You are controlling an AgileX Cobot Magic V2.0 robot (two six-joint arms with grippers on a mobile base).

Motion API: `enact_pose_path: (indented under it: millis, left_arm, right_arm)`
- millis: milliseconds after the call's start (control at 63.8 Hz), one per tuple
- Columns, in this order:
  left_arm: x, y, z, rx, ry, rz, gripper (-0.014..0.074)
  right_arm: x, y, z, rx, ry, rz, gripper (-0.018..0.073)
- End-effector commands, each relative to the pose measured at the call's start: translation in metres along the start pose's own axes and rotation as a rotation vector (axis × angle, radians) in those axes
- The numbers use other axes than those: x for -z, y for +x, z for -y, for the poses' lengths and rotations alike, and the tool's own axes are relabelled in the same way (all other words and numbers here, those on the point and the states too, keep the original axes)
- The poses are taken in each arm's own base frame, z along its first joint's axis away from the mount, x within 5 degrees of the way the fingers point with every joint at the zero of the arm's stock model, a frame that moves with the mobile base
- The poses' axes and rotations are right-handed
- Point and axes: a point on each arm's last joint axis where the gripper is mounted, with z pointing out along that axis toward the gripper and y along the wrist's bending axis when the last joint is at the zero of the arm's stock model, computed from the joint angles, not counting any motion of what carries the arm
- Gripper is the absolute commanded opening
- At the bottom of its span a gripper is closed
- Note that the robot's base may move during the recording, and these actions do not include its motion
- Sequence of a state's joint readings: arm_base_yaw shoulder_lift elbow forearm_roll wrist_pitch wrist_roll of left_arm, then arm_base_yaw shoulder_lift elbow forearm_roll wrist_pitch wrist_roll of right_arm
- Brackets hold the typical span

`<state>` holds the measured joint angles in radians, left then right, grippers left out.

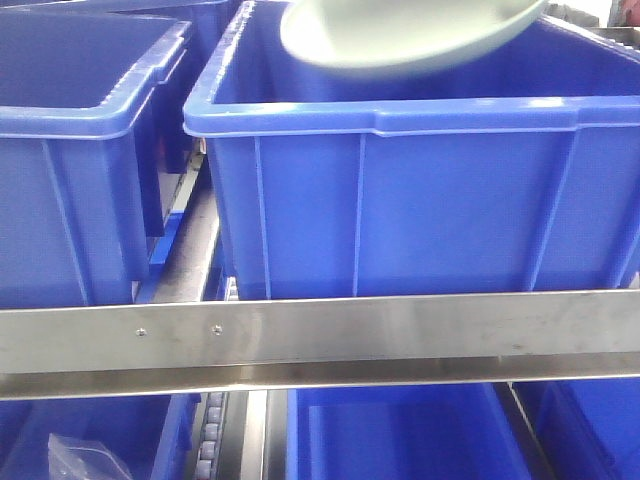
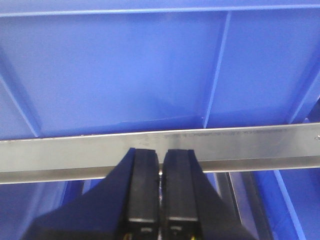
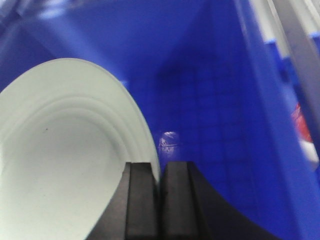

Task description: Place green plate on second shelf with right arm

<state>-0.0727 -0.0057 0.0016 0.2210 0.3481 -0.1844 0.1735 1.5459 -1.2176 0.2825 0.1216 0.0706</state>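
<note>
Front view: the plate [image 1: 410,35] hangs tilted over the open right bin [image 1: 420,215], above its rim – carried, not yet set down. A steel rail [image 1: 320,335] runs below.

Left wrist view: the left tool [image 2: 160,190] is pressed closed on nothing, idle before the rail.

Right wrist view: the right tool [image 3: 160,200] pinches the plate's edge above the bin floor. Lowering and release remain, I judge.

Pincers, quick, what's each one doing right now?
Left pincer: shut, holding nothing.
Right pincer: shut on the round pale green plastic plate.
</note>
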Motion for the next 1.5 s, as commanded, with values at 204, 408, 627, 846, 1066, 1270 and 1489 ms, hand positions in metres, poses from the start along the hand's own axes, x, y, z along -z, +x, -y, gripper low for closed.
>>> enact_pose_path:
  millis: [204, 408, 627, 846, 1066, 1270, 1489]
  left_arm:
    - [-0.003, 0.007, 0.002, 0.002, 0.016, 0.041, 0.0125]
    - [-0.003, 0.007, 0.002, 0.002, 0.016, 0.041, 0.0125]
    - [-0.003, 0.007, 0.002, 0.002, 0.016, 0.041, 0.0125]
    - [-0.003, 0.007, 0.002, 0.002, 0.016, 0.041, 0.0125]
    - [-0.003, 0.007, 0.002, 0.002, 0.016, 0.041, 0.0125]
    - [-0.003, 0.007, 0.002, 0.002, 0.016, 0.041, 0.0125]
    - [-0.003, 0.007, 0.002, 0.002, 0.016, 0.041, 0.0125]
  right_arm:
    - [0.003, -0.031, -0.008, -0.004, -0.031, 0.169, 0.0099]
    - [0.004, -0.032, -0.009, -0.002, -0.032, 0.173, 0.0381]
    - [0.009, -0.034, -0.01, -0.002, -0.036, 0.17, 0.0403]
    - [0.04, -0.038, -0.013, -0.001, -0.05, 0.202, 0.0339]
    - [0.09, -0.02, -0.007, 0.065, -0.045, 0.256, 0.0058]
    - [0.136, 0.017, 0.008, 0.171, -0.02, 0.323, 0.0055]
    - [0.169, 0.05, 0.019, 0.17, -0.019, 0.347, 0.0055]
